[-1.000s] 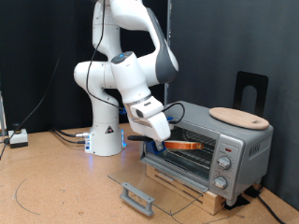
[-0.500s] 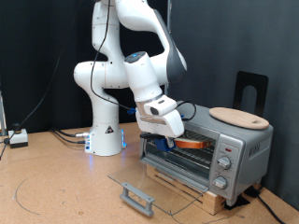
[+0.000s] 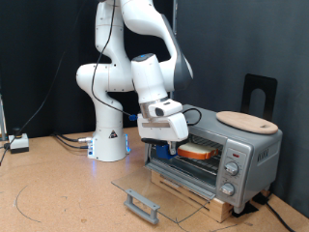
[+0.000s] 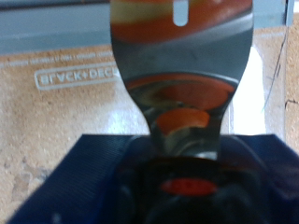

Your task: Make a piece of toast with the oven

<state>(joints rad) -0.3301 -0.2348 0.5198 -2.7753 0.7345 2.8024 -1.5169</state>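
Robot base (image 3: 109,145): white pedestal, well off to the exterior view's left of the fingers.

Oven door (image 3: 159,198): glass, swung fully down, lying flat below and ahead of the fingers.

Gripper (image 3: 166,144): at the oven's open mouth, fingers pointing down. Finger state: clamped on the handle of a spatula (image 4: 179,56), whose shiny blade runs out past the fingertips in the wrist view.

Piece of toast (image 3: 197,151): just beyond the fingers to the exterior view's right, inside the cavity, apparently lying flat at rack height. Roughly square, so no clear long axis; its broad face points up.

Oven (image 3: 241,155): silver-grey; knobs on its right front.

Round wooden board (image 3: 247,121): on the oven roof, above the fingers' level.

Handling note: the step appears to be placing the slice; keeping the blade level and low should stop it sliding.
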